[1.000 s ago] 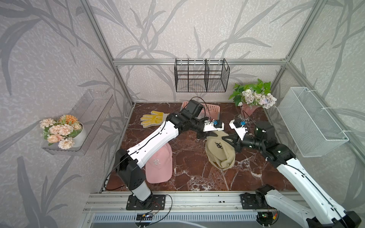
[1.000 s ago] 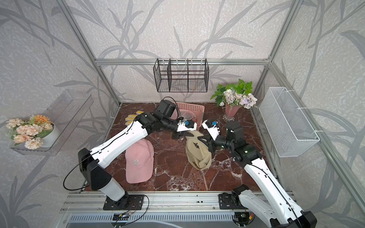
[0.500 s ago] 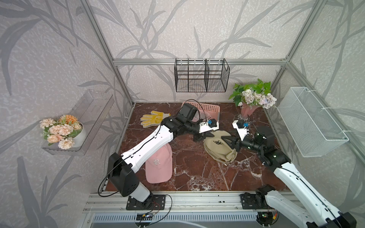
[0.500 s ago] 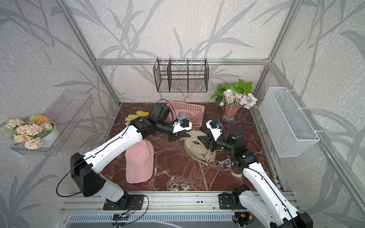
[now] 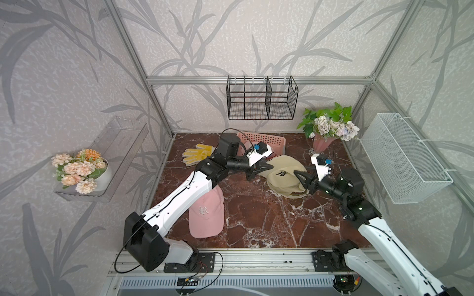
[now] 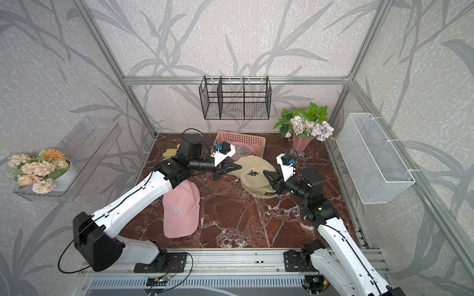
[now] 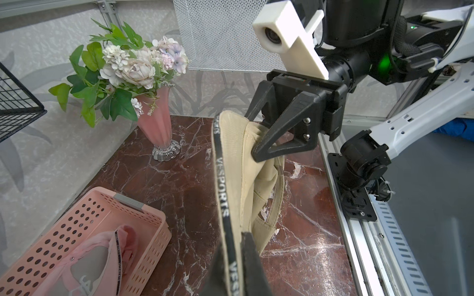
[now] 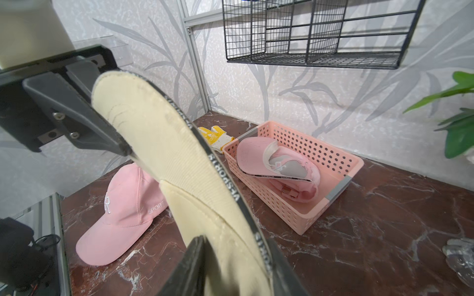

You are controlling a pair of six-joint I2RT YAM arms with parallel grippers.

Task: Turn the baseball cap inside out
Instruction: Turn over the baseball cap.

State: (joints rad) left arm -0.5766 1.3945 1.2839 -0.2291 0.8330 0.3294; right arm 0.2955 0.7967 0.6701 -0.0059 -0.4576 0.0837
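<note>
Your left pincer [image 5: 265,169] clamps and your part-open right pincer [image 5: 301,180] straddles the rim of the beige baseball cap [image 5: 282,161], just in front of the pink basket [image 5: 272,139]. Its long axis runs pincer to pincer; the brim points toward the basket.

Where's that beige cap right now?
In a top view the beige cap is mid-table toward the back, gripped by the left gripper, with the right gripper part open at its edge, just in front of the pink basket.
</note>
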